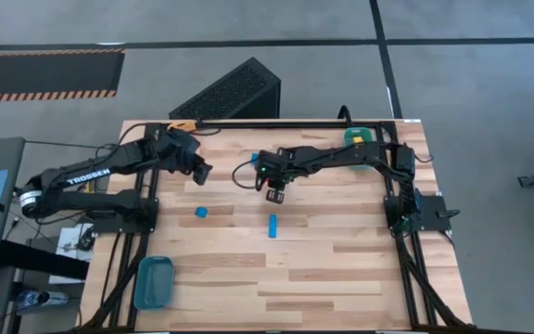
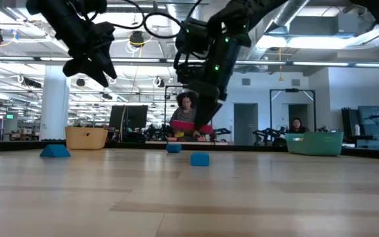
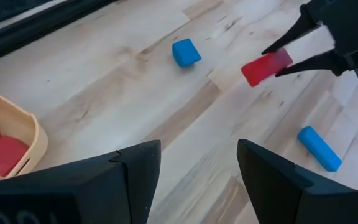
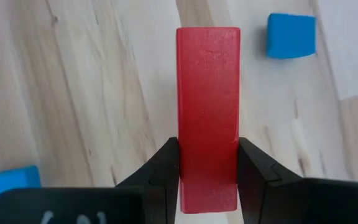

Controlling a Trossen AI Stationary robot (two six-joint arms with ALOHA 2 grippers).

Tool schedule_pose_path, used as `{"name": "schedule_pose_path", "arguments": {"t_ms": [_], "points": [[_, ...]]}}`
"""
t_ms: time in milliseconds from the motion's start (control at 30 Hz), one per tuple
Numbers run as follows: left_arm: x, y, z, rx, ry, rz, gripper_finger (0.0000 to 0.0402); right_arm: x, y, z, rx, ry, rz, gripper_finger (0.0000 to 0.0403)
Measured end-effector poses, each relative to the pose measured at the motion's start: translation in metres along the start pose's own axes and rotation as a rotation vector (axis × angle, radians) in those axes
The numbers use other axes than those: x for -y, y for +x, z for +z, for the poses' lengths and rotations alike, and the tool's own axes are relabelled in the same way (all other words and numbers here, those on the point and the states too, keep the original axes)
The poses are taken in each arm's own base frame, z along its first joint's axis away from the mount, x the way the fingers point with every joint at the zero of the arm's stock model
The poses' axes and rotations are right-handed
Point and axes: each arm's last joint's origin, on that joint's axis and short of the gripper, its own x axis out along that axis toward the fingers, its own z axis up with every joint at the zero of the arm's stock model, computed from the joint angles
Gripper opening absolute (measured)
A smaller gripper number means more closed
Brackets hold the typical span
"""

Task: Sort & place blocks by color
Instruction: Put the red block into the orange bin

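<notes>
Surface: a light wooden butcher-block table [image 1: 323, 269] of joined planks with visible grain, framed by dark rails. Beyond it, the low view shows a large open hall with ceiling strip lights, white columns, desks and monitors; a person [image 2: 187, 113] sits behind the far edge and a second person is farther right.

Task items: a red rectangular bar block [image 4: 207, 118], smooth and matte, is pinched across its narrow sides by the right gripper [image 4: 207, 163] and held clear above the table near its middle. A small blue cube block [image 1: 200, 212] lies on the bare wood left of centre; a blue bar block [image 1: 273, 225] lies just right of it, apart. More red pieces rest inside an orange plastic bin [image 3: 23, 134] at the far left corner. A teal plastic bin [image 1: 153, 282] sits at the near left edge, and a green plastic bin [image 1: 359, 136] at the far right corner.

The left gripper [image 3: 197, 163] hangs above the table near the orange bin, fingers spread, holding nothing.

Writing: "TROSSEN" in white letters on the left arm [image 1: 89, 174].
</notes>
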Motion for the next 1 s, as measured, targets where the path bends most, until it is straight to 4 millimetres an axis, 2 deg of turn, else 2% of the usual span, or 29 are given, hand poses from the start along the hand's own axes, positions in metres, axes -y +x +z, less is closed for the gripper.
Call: {"name": "schedule_pose_path", "arguments": {"t_ms": [167, 367, 600, 833, 1000], "points": [[-0.015, 0.005, -0.001, -0.024, -0.046, -0.027, 0.0199, -0.003, -0.008, 0.003, -0.003, 0.031, -0.016, 0.0122], [-0.031, 0.018, -0.017, -0.033, -0.181, -0.118, 0.0199, 0.005, -0.038, -0.007, 0.129, 0.126, -0.079, 0.0123], [-0.026, 0.032, -0.016, 0.132, -0.322, -0.295, 0.0208, 0.017, -0.068, -0.028, 0.253, 0.251, -0.134, 0.0123], [-0.015, 0.029, -0.003, 0.295, -0.35, -0.41, 0.0256, 0.012, -0.082, -0.016, 0.352, 0.224, -0.208, 0.0123], [-0.008, 0.026, 0.002, 0.372, -0.236, -0.447, 0.0276, 0.011, -0.087, 0.004, 0.416, 0.217, -0.218, 0.0123]]}}
